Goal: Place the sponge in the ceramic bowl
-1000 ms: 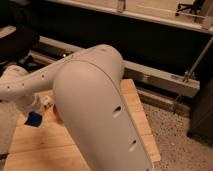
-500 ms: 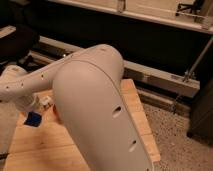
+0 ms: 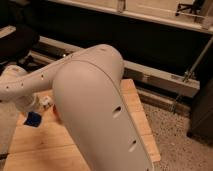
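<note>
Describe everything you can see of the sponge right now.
The sponge is a small, flat, soft-looking blue pad, its upper edge hidden by the white arm. It sits low at the left, over the pale slats of the wooden table, directly under the gripper, which is shut at the arm's end. The two look in contact, and the sponge is held, not lying on the wood.

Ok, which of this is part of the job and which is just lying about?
Job:
- sponge, low at left
- gripper, shut, seemingly on the sponge, above the table
- bowl, only an orange edge showing beside the arm

Lying about:
- chair, far left
- rail, behind the table
</note>
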You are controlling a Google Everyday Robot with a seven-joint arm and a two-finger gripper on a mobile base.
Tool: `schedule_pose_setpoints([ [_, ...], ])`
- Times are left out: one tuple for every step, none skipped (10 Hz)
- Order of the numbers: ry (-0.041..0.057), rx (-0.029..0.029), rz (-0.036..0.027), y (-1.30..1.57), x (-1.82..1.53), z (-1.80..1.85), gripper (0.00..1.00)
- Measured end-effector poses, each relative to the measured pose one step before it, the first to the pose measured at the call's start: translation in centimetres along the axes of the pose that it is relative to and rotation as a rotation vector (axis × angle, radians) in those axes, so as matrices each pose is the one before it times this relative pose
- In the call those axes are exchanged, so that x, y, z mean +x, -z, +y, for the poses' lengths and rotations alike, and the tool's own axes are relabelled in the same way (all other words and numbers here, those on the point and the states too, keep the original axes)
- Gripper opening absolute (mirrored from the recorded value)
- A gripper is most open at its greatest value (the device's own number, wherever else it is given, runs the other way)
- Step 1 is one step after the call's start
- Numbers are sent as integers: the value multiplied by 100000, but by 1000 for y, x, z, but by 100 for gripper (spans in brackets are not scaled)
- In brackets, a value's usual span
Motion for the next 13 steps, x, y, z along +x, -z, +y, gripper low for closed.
schedule_pose_setpoints([
  [34,68,111,-83,21,-10,11],
  [262,35,132,-87,11,34,11],
  [2167,652,-765,-350,-178,389,11],
  [3590,783,-2657,-262,-596,776,11],
  [3481,664,-5931,155,-1619,633,11],
  [912,1254,-6831,567,-2200,-801,11],
  [-631,519,-6673,706,-2065,-1227,11],
  [-247,440,-4158,417,-1286,-778,11],
  [1089,56,-1374,-9,-260,152,11],
  [292,-282,-62,48,63,214,11],
  [-145,35,-13,-9,-34,-95,11],
  [-222,105,11,-23,-44,-165,11],
  [-9,-2,3,2,0,2,11],
])
